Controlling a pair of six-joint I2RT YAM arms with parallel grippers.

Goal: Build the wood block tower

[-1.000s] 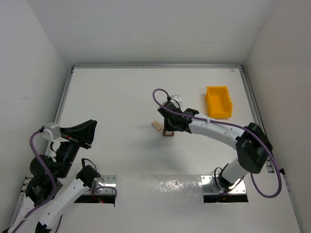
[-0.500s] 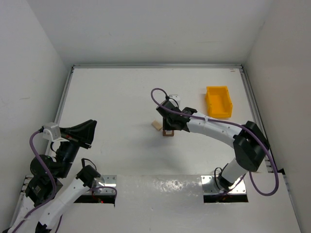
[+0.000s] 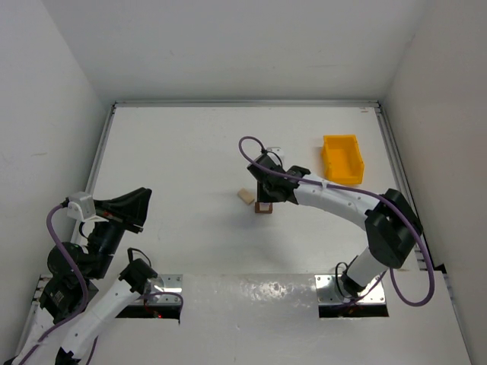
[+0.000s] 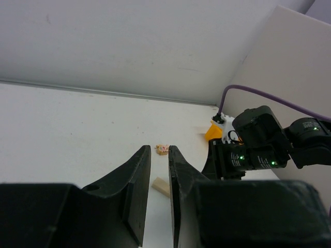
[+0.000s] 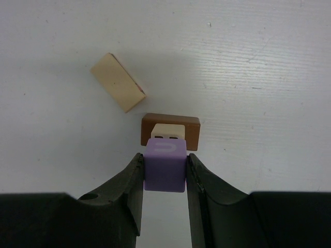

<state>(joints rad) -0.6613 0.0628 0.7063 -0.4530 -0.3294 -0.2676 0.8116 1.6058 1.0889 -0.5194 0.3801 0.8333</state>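
My right gripper (image 5: 165, 161) is shut on a purple cube (image 5: 165, 166) and holds it just above and in front of a small stack. The stack is a light tan cube (image 5: 170, 130) on a dark brown block (image 5: 192, 132). In the top view the right gripper (image 3: 265, 195) hangs over the brown block (image 3: 264, 210) at the table's middle. A loose light tan block (image 5: 118, 81) lies to the stack's left; it also shows in the top view (image 3: 245, 197). A pinkish-tan block (image 4: 163, 150) lies further back. My left gripper (image 4: 159, 155) is shut and empty, raised near its base (image 3: 143, 201).
A yellow plastic bin (image 3: 342, 160) stands at the back right, also seen in the left wrist view (image 4: 212, 132). White walls close the table on the left, back and right. Metal base plates (image 3: 352, 295) lie at the near edge.
My right gripper with the purple cube has shifted slightly toward the far side over the stack. The left arm has not moved.
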